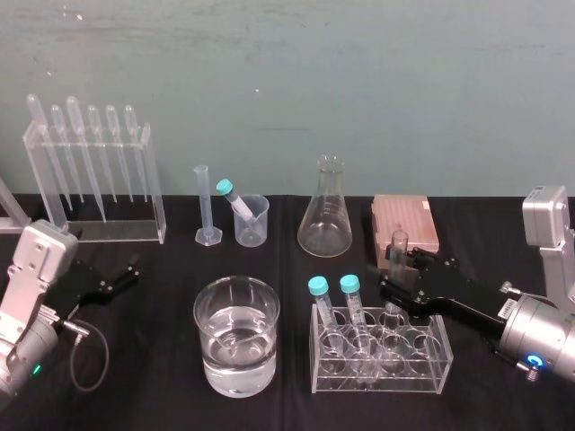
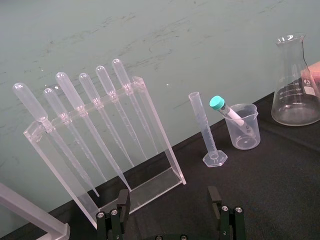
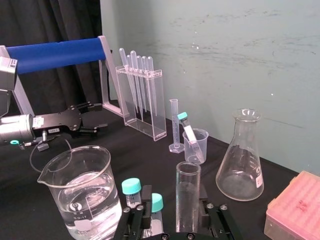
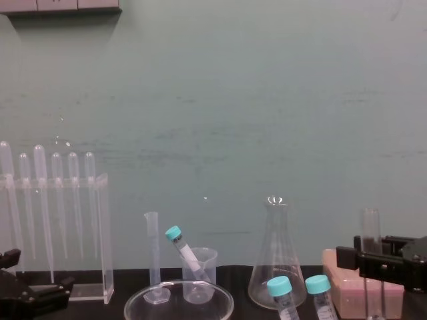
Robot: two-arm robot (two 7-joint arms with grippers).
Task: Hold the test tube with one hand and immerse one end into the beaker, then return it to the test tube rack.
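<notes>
**Right gripper** (image 3: pixel 174 207): at the back right corner of the rack (image 1: pixel 431 359), jaws spread and standing either side of the test tube (image 3: pixel 187 192). The right wrist view shows a gap on one side. Whether the other pad already touches the glass is hard to tell.

**Test tube:** upright in a back right hole of the rack, open mouth up, its upper part well above the rack top. Judged light, stiff, thin-walled and slick, so it would crack under a hard squeeze and slip under a weak one. Best hold: on the bare upper length a little below the lip, pads square to the glass, then lifted straight up so it does not lever against the hole.

**Capped tubes** (image 1: pixel 334 296): two, teal tops, in the back left of the rack, near the lift path.

**Beaker** (image 1: pixel 205 332): just left of the rack, part full of clear liquid.

**Left gripper** (image 1: pixel 128 272): well left of the rack, jaws apart, idle.
</notes>
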